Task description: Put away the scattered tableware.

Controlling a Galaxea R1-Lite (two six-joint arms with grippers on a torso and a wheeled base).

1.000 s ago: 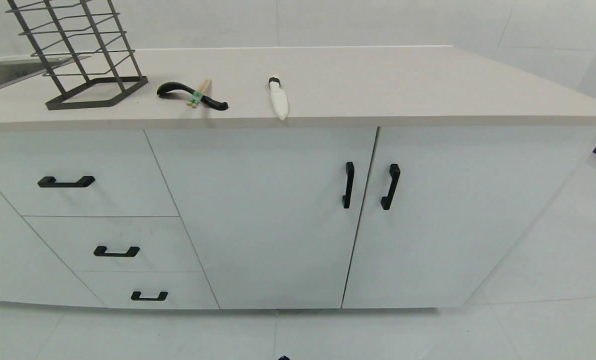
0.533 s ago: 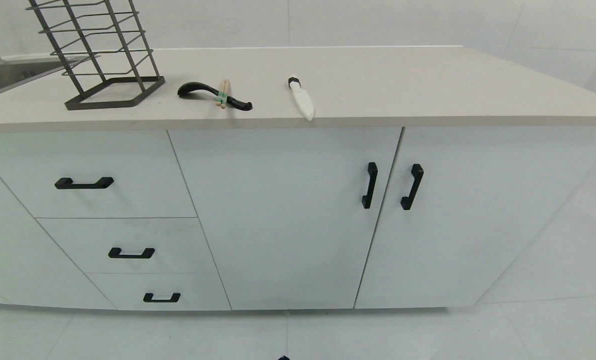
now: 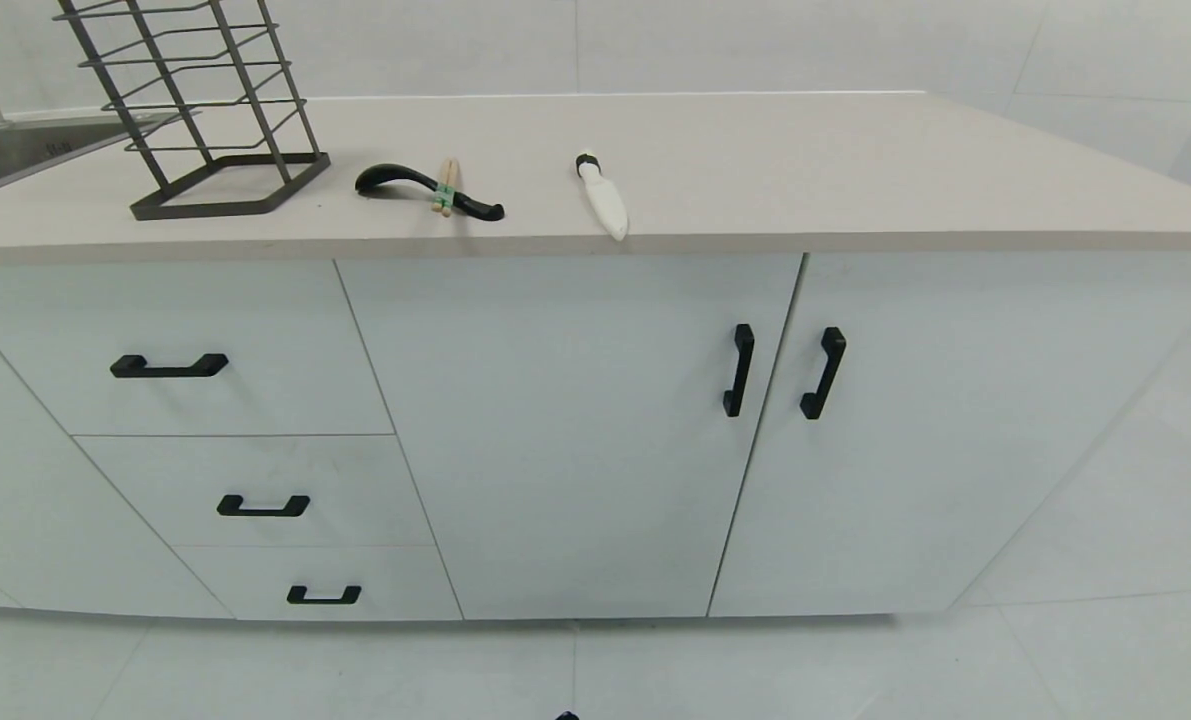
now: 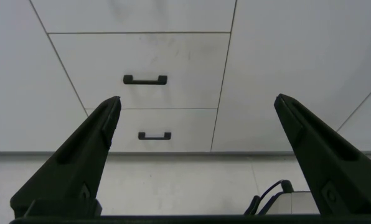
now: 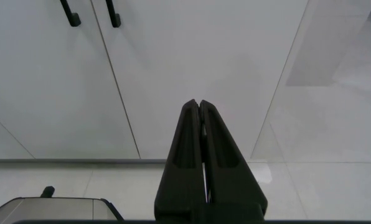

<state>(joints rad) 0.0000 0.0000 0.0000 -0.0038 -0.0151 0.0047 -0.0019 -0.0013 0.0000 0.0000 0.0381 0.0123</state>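
The left claw (image 4: 197,99) hangs low before the cabinet with its two fingers spread wide and nothing between them, pointed at the drawer fronts (image 4: 173,62). The right claw (image 5: 200,104) is pressed fully together, also empty, and faces the cabinet doors (image 3: 575,420) near the floor. Neither is near the counter (image 3: 855,170), where all the tableware lies.

A black spoon (image 3: 395,180) lies near the front edge, just beside the foot of the wire rack (image 3: 205,110). A pair of chopsticks (image 3: 445,187) crosses its handle and touches it; I cannot tell which lies on top. Off to the right, a white knife (image 3: 603,198) with a black collar lies alone, its tip right at the counter's front edge.

From where I stand nothing looks put away yet, and the job is at the approach. To do it well, the robot should square up close to the counter and lift an arm above the surface before reaching in. The knife looks like the cleanest first pick, but it should be taken from above at its middle, because a nudge from behind could send it over the edge. The right claw would need to open first. The spoon and chopsticks are best lifted one at a time. If the top drawer (image 3: 255,330) is the destination, it has to be pulled out before anything is carried over.
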